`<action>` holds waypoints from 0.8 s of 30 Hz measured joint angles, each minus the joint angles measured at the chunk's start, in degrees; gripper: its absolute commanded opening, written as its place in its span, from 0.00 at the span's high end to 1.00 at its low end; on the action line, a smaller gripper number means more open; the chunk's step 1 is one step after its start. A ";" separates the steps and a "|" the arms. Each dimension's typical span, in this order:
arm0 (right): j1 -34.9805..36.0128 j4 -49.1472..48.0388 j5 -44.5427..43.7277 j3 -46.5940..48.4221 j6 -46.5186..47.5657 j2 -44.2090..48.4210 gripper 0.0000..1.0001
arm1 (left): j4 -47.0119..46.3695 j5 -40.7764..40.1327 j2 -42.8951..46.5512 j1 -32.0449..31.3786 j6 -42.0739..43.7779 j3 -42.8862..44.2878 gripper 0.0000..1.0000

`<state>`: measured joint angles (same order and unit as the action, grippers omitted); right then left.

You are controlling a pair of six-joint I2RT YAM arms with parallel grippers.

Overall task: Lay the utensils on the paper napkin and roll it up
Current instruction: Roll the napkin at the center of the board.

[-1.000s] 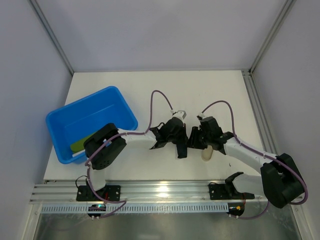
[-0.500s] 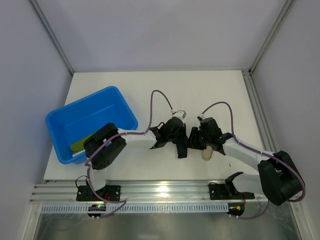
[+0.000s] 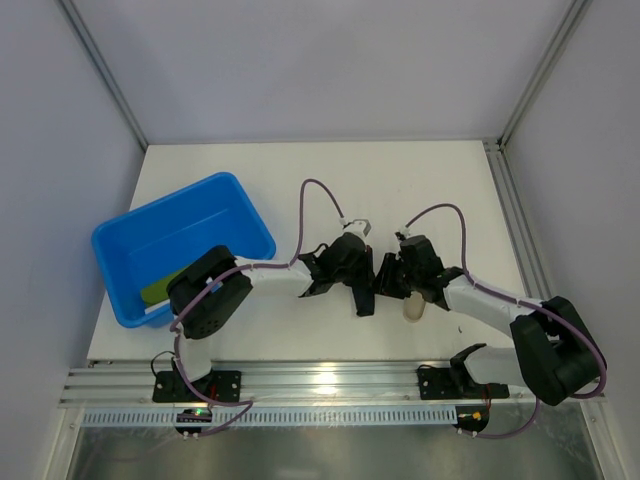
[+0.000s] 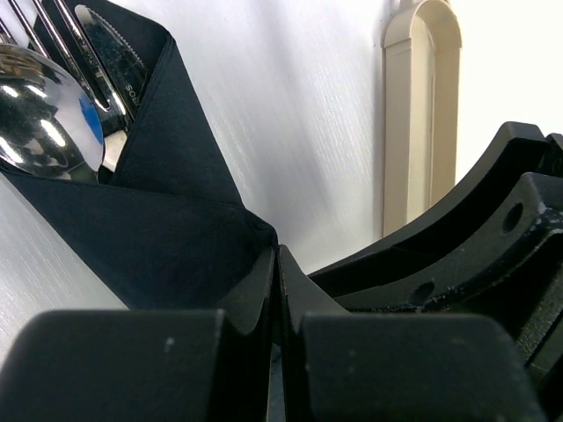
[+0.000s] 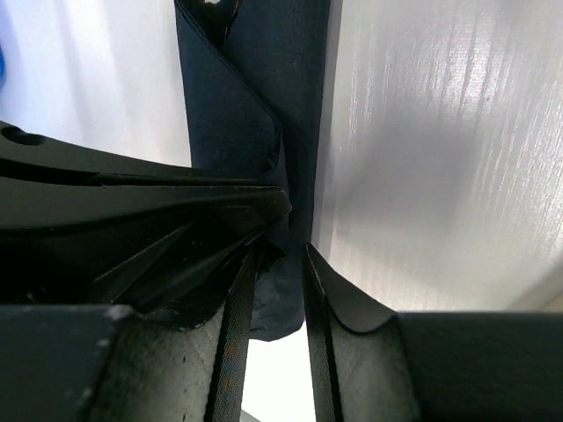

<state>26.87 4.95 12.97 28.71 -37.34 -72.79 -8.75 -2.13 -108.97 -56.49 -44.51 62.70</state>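
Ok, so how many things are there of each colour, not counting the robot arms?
Blue: 1, the tub
Black: 1, the napkin
Silver: 3, the spoon, fork and knife
Beige: 1, the open tray
Green: 1, a thing in the tub
Total: 7

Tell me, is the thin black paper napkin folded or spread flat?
Folded: the napkin wraps in creased flaps over the shiny silver metal utensils, heads poking out.

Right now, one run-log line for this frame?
stage: roll-up | utensils: tucked in paper napkin | left gripper: shut at fold | right gripper: part open at napkin end
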 measured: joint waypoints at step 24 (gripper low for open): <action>-0.63 -2.34 -0.26 -2.75 -0.66 4.44 0.62 | -0.07 0.26 0.02 0.07 0.09 0.00 1.00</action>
<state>26.24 2.61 12.71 25.96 -38.00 -68.36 -8.82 -1.87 -108.95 -56.42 -44.42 62.70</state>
